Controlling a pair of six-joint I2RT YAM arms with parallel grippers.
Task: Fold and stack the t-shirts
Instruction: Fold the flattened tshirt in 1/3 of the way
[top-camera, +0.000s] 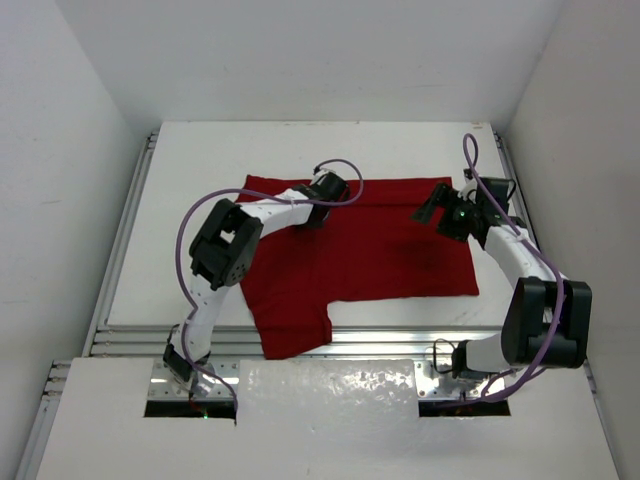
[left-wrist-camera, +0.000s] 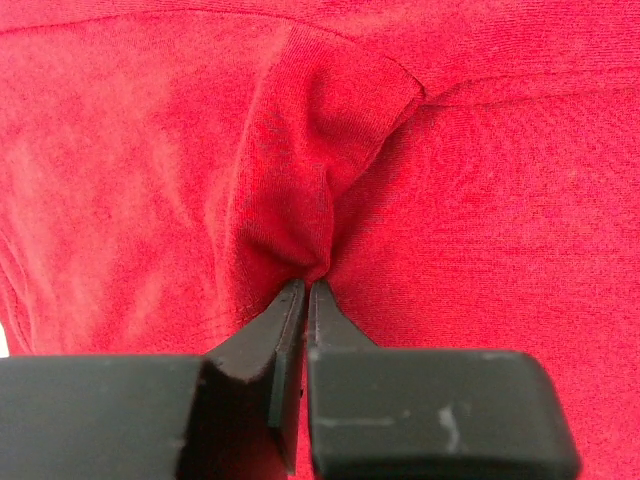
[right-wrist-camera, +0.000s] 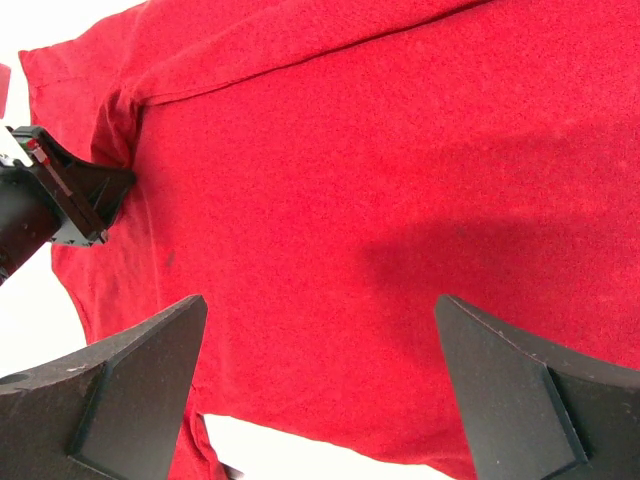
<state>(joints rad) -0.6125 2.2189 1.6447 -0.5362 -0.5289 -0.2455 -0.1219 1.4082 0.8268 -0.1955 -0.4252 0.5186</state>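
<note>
Left wrist view showed the left gripper (left-wrist-camera: 307, 288) pressed closed on the t-shirt (left-wrist-camera: 150, 180), its two dark fingers (left-wrist-camera: 265, 345) meeting tip to tip with a pinch of dark red cloth caught between them. Straight ahead of the fingertips the fabric rose in a raised ridge, widening away from the tips towards a seam that ran across beyond it. To either side of the fingers the cloth lay fairly flat.

Seen from the right wrist, the right gripper (right-wrist-camera: 318, 305) hung above the shirt with its fingers (right-wrist-camera: 130, 385) spread wide apart and nothing between them. Red cloth filled the space under and ahead of both tips, with a shadow on it nearer the right-hand finger. Beyond the left-hand finger, the other arm's gripper held its pinch of cloth near the shirt's edge.

From the top external camera, the t-shirt lay spread on the white table (top-camera: 200, 170), one sleeve reaching towards the near edge. The left fingers stood at its far edge, and the right fingers were over its far right corner.
</note>
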